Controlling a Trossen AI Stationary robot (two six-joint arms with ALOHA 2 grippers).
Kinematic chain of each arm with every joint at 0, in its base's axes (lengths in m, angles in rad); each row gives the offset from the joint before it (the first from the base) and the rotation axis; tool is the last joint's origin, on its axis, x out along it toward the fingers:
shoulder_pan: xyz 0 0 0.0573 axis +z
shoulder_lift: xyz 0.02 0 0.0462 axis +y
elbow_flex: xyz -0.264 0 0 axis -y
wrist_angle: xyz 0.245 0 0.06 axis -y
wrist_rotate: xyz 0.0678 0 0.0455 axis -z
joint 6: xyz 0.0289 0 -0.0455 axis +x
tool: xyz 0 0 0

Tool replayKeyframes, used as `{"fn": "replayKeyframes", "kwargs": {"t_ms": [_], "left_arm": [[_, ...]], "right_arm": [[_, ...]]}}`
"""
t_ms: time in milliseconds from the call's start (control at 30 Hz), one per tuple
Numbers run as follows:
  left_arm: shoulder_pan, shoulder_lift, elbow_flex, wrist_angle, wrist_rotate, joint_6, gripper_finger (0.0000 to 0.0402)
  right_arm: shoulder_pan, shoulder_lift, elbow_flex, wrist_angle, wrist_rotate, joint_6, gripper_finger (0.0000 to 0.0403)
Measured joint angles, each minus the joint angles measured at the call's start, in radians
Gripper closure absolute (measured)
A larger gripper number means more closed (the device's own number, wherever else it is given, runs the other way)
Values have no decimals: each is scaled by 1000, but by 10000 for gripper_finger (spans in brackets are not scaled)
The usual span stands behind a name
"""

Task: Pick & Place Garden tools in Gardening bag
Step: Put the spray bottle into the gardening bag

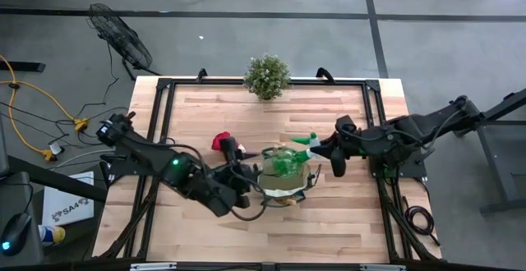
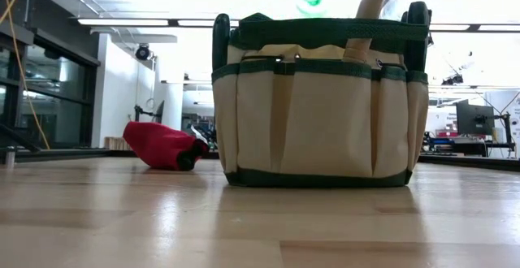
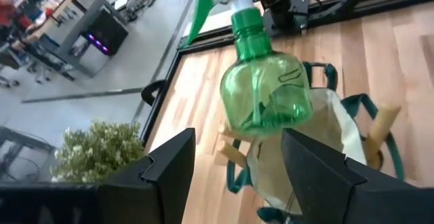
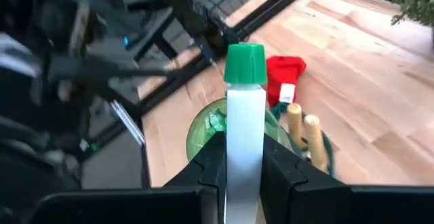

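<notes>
The gardening bag [image 2: 321,105], tan with dark green trim, stands on the table's middle [image 1: 283,187], with wooden tool handles [image 2: 370,16] sticking up out of it. A clear green spray bottle [image 3: 266,91] hangs above the bag [image 1: 286,163], and my right gripper [image 1: 327,151] is shut on its white head. My left gripper [image 3: 237,176] stands open at the bag's left side [image 1: 251,185], its fingers short of the bottle with nothing between them. A red glove [image 1: 222,142] lies on the table left of the bag. My right gripper pinches the spray bottle's white spray head [image 4: 244,142] between its two fingers, below the green nozzle cap [image 4: 244,64]. The fingers come from the table's right side, slanting slightly down. The bottle hangs tilted below the head, lifted clear above the bag's open top.
A bushy potted plant [image 1: 267,75] stands at the table's far edge. A dark metal frame [image 1: 164,107] runs around the tabletop. Bare wood lies near the front edge and to the bag's right.
</notes>
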State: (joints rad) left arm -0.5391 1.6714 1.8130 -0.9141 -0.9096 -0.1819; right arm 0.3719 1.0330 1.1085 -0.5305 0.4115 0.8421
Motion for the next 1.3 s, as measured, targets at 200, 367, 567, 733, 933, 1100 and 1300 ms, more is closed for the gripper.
{"fn": "replayKeyframes", "kwargs": {"t_ms": [200,367,567,733,933,1100,1300], "left_arm": [[-20,0,77,-136,-6,-125,190],[-20,0,119,-176,4,-186,190],[-18,0,127,-189,4,-194,190],[-18,0,127,-194,10,-224,190],[-18,0,127,-224,11,-303,190],[-18,0,127,-243,11,-349,190],[-18,0,127,-242,13,-353,190]], "right_arm": [[-37,54,159,-219,-93,-80,360],[-73,136,246,-311,-208,-177,360],[-98,247,299,-347,-296,-291,360],[-97,307,305,-348,-291,-371,360],[-107,325,306,-360,-248,-172,360],[-101,326,306,-410,-201,15,360],[-83,346,306,-410,-176,128,360]]}}
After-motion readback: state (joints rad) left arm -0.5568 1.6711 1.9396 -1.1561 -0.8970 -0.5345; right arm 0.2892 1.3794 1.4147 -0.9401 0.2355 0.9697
